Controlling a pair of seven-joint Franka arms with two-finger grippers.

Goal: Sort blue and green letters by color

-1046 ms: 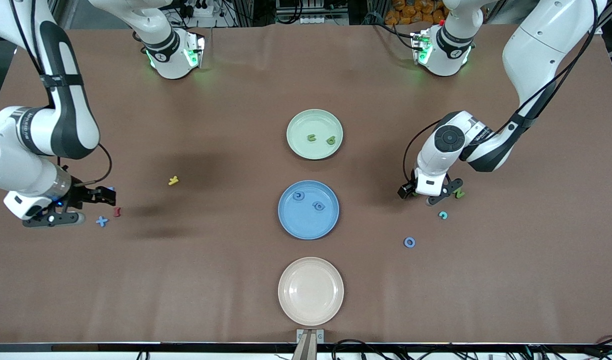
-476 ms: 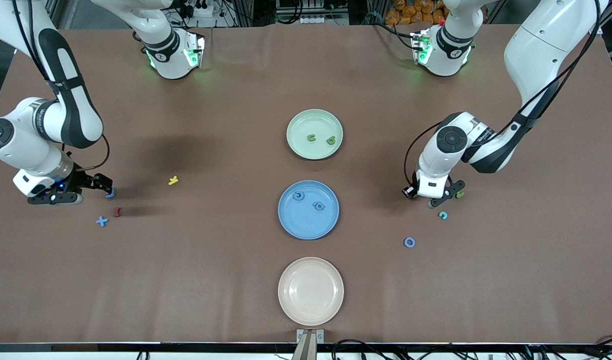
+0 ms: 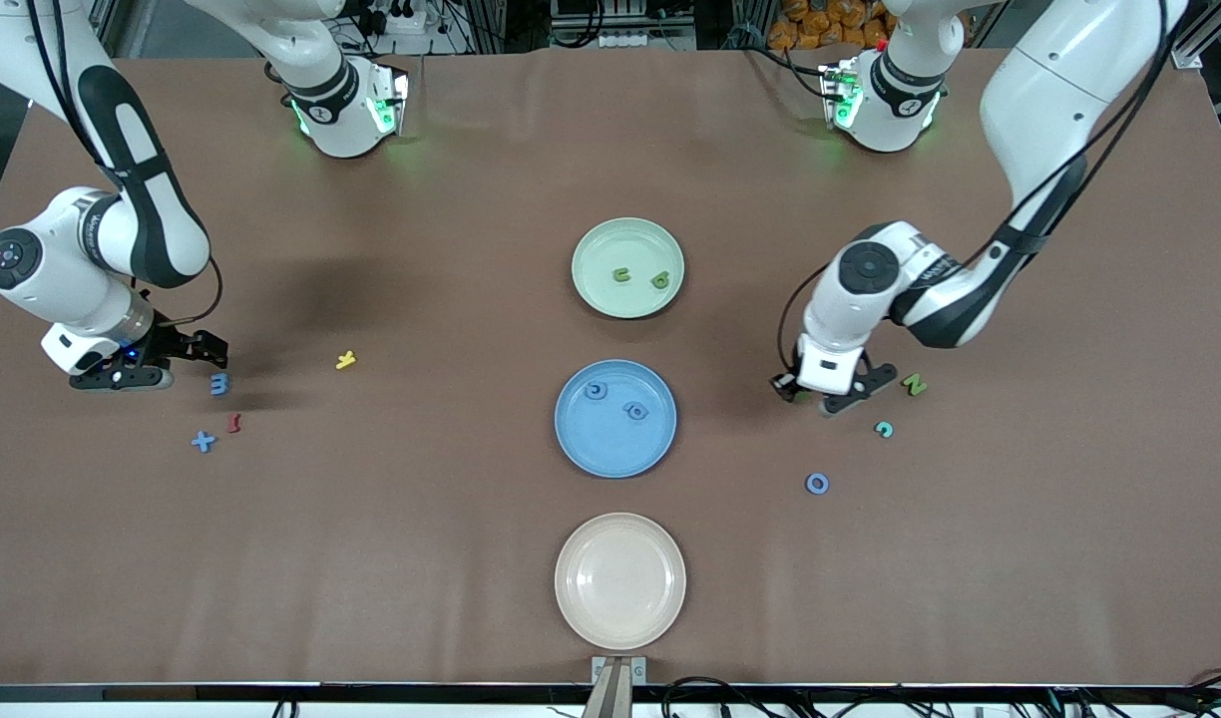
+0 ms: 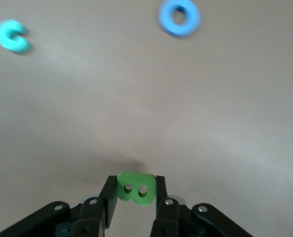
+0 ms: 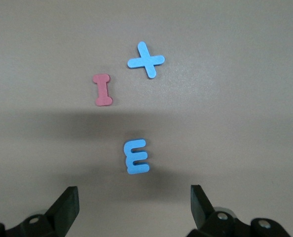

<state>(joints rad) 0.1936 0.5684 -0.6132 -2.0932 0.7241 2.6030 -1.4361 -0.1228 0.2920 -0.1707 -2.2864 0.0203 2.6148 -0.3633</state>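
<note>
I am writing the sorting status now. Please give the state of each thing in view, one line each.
left gripper: shut on green B, above the table
right gripper: open, empty, over blue E
blue E: flat on table
blue X: on table, unsorted
red I: on table
green N: on table, unsorted
blue O: on table, unsorted
green plate: holds two green letters
blue plate: holds two blue letters

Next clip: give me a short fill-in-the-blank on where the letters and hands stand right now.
1. The left hand is shut on a ____ letter.
2. The open right hand is over a blue letter ____.
3. The green plate holds ____ letters.
4. The beige plate holds ____ letters.

Missing: green; E; two; no
</note>
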